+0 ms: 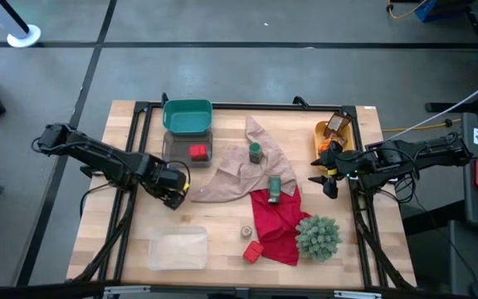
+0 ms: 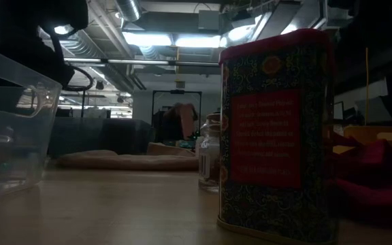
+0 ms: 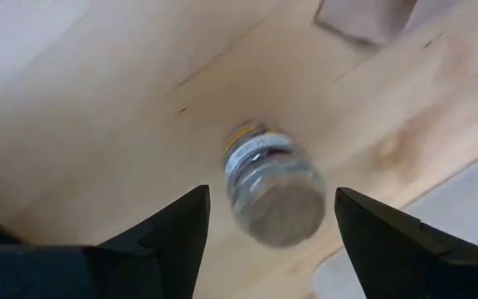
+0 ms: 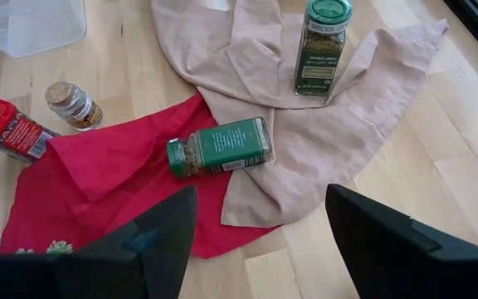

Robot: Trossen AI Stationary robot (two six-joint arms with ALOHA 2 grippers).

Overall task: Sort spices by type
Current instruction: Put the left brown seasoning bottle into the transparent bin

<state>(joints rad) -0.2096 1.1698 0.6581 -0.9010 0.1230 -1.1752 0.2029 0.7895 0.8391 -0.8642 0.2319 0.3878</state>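
Grey-lidded pot (image 3: pixel 274 184) lies between the part-open left tool (image 3: pixel 268 218), untouched.

Both arms are showing as dark, jointed segments with black cables looping beside them. The left gripper (image 3: pixel 268 228) is presenting two broad, matte black fingers (image 3: pixel 168 241) with angular, tapering tips. The right gripper (image 4: pixel 260 237) is showing the same wedge-shaped dark fingers (image 4: pixel 388 237), with orange patches visible near its wrist.
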